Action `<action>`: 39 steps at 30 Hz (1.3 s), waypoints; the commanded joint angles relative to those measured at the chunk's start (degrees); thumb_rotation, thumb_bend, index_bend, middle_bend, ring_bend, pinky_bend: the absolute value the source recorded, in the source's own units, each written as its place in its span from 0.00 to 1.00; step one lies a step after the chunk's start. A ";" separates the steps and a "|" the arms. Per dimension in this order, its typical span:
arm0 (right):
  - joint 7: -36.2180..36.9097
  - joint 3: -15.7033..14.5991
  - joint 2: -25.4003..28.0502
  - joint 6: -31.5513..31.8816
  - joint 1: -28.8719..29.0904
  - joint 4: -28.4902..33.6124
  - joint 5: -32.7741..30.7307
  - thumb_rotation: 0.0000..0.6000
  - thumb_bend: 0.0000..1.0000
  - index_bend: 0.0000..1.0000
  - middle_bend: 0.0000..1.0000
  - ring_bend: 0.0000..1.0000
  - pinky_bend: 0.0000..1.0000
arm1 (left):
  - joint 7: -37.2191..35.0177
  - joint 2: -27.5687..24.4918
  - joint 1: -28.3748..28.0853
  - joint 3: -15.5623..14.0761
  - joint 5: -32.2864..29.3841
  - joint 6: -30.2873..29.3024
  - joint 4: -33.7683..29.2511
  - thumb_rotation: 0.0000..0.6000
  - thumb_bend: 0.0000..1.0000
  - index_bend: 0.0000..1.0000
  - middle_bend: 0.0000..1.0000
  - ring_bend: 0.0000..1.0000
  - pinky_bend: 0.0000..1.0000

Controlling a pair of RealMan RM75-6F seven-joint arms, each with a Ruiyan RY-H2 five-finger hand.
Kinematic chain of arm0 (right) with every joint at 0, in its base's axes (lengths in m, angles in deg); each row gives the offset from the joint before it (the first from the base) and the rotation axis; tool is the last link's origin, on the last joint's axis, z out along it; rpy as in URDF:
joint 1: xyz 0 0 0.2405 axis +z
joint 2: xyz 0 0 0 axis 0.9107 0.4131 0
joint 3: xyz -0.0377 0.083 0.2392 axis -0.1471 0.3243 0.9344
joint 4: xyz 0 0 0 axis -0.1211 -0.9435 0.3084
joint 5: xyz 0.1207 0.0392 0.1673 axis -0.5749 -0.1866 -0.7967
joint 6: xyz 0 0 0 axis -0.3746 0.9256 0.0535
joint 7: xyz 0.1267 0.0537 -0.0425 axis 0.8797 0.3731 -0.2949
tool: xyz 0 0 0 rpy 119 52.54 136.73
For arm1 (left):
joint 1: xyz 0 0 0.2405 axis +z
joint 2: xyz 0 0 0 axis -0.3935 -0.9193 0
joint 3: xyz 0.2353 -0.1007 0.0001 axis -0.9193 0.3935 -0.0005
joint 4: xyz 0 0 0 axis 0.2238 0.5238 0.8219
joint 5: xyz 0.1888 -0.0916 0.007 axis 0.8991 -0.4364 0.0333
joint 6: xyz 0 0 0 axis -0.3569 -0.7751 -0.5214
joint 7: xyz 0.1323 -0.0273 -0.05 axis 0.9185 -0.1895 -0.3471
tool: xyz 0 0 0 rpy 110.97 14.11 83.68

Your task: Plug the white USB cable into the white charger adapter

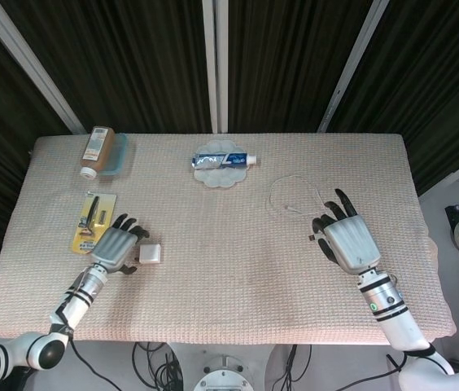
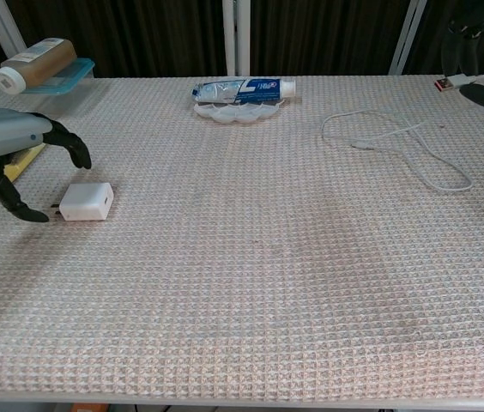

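While my left hand (image 1: 114, 247) hovers fingers apart at the charger (image 1: 150, 254), near left on the table (image 1: 213, 285) | my right hand (image 1: 347, 240) pinches the cable (image 2: 396, 142) plug (image 2: 444, 84), raised at right | slack loops on the mat, far right.

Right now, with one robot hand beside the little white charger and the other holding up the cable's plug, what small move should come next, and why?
Probably the left robot hand should close on the small white square charger adapter: its fingers flank it without gripping, while the right robot hand already holds the thin white USB cable's plug raised.
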 commanded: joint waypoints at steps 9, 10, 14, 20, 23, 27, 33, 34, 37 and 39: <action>1.80 -0.41 -0.05 0.13 -0.57 -0.82 0.48 1.00 0.33 0.60 0.53 0.21 0.00 | 2.92 3.96 -2.35 -0.83 -5.35 -1.00 1.46 1.00 0.16 0.31 0.27 0.10 0.01; 1.95 -0.45 -0.07 0.12 -0.61 -0.89 0.56 1.00 0.33 0.60 0.53 0.21 0.00 | 3.18 4.08 -2.52 -0.88 -5.80 -1.03 1.47 1.00 0.17 0.32 0.27 0.10 0.02; 2.72 -0.52 -0.26 0.15 -0.80 -1.23 0.62 1.00 0.33 0.60 0.53 0.21 0.00 | 4.05 4.44 -3.12 -1.21 -7.12 -1.52 1.45 1.00 0.19 0.33 0.27 0.10 0.02; 3.54 -0.61 -0.54 0.00 -1.00 -1.74 0.45 1.00 0.33 0.60 0.53 0.21 0.00 | 4.13 4.38 -3.88 -1.77 -7.90 -1.59 1.23 1.00 0.22 0.34 0.28 0.10 0.02; 3.80 -0.62 -0.62 -0.01 -1.09 -1.94 0.41 1.00 0.33 0.60 0.53 0.21 0.00 | 4.03 4.31 -4.23 -2.00 -8.05 -1.64 1.03 1.00 0.22 0.34 0.28 0.11 0.02; 4.17 -0.58 -0.69 0.14 -1.26 -2.11 0.40 1.00 0.33 0.60 0.53 0.21 0.00 | 4.21 4.25 -4.86 -2.18 -8.73 -1.47 0.90 1.00 0.23 0.34 0.28 0.10 0.02; 4.72 -0.63 -0.82 0.13 -1.48 -2.44 0.30 1.00 0.33 0.60 0.53 0.21 0.00 | 4.69 4.14 -5.63 -2.61 -9.81 -1.46 0.52 1.00 0.24 0.35 0.28 0.11 0.02; 4.80 -0.64 -0.86 0.09 -1.49 -2.51 0.29 1.00 0.33 0.60 0.53 0.21 0.00 | 4.72 4.14 -5.75 -2.64 -10.03 -1.43 0.51 1.00 0.24 0.36 0.29 0.11 0.02; 5.01 -0.68 -1.03 0.02 -1.53 -2.76 0.29 1.00 0.33 0.60 0.53 0.21 0.00 | 4.62 4.14 -6.10 -2.74 -10.57 -1.33 0.39 1.00 0.26 0.37 0.30 0.11 0.02; 5.19 -0.70 -1.17 0.05 -1.60 -2.89 0.30 1.00 0.33 0.60 0.53 0.21 0.00 | 4.21 4.33 -6.21 -2.72 -10.55 -1.57 0.40 1.00 0.27 0.39 0.32 0.13 0.02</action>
